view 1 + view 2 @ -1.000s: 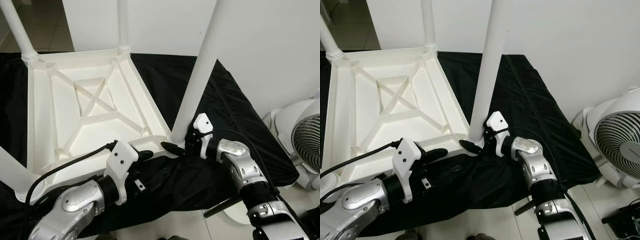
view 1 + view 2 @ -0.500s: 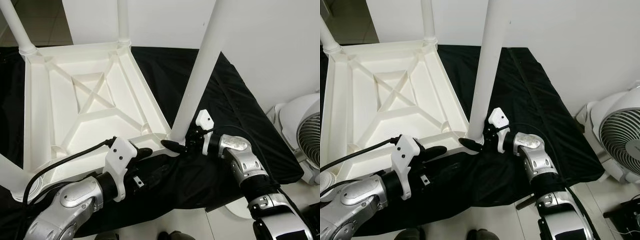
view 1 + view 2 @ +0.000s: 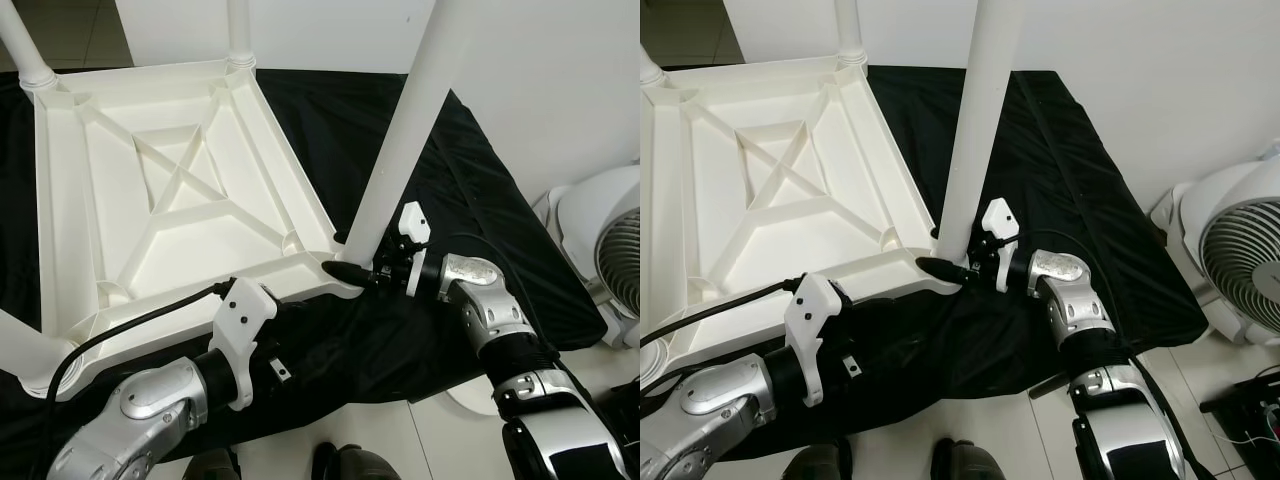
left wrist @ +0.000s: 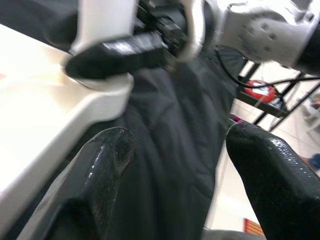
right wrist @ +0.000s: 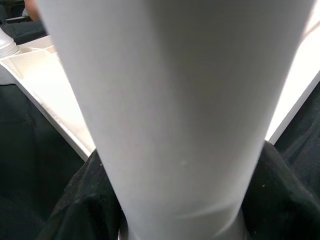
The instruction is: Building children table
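The white plastic children's table [image 3: 280, 170] lies upside down on a black cloth [image 3: 480, 200]. Its near right leg [image 3: 400, 150] stands upright in its corner socket. My right gripper [image 3: 352, 262] is shut on the base of this leg, with one black finger [image 3: 345, 271] crossing in front of it. In the right wrist view the leg [image 5: 175, 110] rises close between the fingers. My left gripper [image 4: 180, 140] is open just below the table's near rim, over the cloth, with nothing between its fingers [image 4: 112, 145].
Two far legs [image 3: 25, 45] [image 3: 238, 30] and the near left leg [image 3: 20, 350] also stand up. A white fan [image 3: 610, 270] sits on the floor at the right. A white wall runs behind. Dark shoes [image 3: 350, 465] show at the bottom edge.
The head view has shifted, so the table sits higher in the picture. My left gripper's fingers have slipped from the near rim to just below it. My right gripper stays at the leg's base.
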Controlling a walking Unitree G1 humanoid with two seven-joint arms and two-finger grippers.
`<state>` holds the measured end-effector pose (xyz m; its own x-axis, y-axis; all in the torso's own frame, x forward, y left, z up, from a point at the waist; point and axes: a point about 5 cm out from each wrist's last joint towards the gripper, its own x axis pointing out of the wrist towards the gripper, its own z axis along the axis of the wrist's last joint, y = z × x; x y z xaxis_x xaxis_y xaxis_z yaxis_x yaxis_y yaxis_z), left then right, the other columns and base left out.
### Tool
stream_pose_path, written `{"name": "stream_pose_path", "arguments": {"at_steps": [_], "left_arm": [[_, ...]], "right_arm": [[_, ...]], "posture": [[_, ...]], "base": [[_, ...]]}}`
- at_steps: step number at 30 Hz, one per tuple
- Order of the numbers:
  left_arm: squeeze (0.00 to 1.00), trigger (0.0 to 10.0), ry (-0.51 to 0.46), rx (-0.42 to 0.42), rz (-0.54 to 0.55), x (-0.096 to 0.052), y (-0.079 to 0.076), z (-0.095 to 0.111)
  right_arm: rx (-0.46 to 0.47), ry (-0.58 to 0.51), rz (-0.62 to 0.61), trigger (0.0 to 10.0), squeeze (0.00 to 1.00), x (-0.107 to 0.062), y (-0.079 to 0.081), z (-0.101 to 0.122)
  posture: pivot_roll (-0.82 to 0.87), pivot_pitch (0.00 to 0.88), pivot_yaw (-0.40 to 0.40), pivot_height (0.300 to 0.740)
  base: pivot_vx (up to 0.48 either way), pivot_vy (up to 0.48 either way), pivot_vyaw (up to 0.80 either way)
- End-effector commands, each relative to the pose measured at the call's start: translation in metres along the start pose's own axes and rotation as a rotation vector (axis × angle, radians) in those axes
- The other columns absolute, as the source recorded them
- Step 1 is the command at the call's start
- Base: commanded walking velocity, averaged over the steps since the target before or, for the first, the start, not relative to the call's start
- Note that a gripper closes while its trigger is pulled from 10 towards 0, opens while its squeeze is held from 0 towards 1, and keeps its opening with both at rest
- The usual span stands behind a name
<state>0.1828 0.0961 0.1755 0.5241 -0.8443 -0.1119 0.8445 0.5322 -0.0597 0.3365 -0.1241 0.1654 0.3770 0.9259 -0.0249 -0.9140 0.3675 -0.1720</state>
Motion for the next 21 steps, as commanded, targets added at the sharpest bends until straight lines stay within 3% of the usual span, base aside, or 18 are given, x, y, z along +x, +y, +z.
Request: {"name": "stream_pose_path", "arguments": {"at_steps": [1, 10, 16, 17, 21], "left_arm": [[0.0, 10.0, 0.003, 0.0, -0.021, 0.0, -0.005, 0.0], [0.0, 10.0, -0.002, 0.002, -0.028, 0.003, -0.006, 0.001], [0.0, 10.0, -0.004, 0.011, -0.019, 0.003, 0.0, 0.003], [0.0, 10.0, -0.004, 0.009, -0.017, 0.003, 0.0, 0.003], [0.0, 10.0, -0.004, 0.006, -0.018, 0.004, 0.0, 0.002]], "right_arm": [[-0.029, -0.047, -0.046, 0.0, 0.0, -0.005, -0.007, 0.009], [0.004, -0.078, -0.079, 0.0, 0.0, -0.003, -0.001, 0.007], [0.058, -0.021, -0.239, 0.0, 0.0, 0.011, 0.018, -0.004], [0.068, -0.015, -0.281, 10.0, 0.0, 0.016, 0.026, -0.004], [0.115, -0.009, -0.37, 10.0, 0.0, 0.022, 0.036, -0.005]], "posture": [[0.19, 0.159, -0.104, 0.74], [0.19, 0.14, -0.107, 0.74], [0.19, 0.131, -0.107, 0.74], [0.19, 0.132, -0.103, 0.74], [0.18, 0.132, -0.103, 0.74]], "base": [[0.0, 0.0, 0.0], [0.0, 0.0, 0.0], [0.0, 0.0, 0.0], [0.0, 0.0, 0.0], [0.0, 0.0, 0.0]]}}
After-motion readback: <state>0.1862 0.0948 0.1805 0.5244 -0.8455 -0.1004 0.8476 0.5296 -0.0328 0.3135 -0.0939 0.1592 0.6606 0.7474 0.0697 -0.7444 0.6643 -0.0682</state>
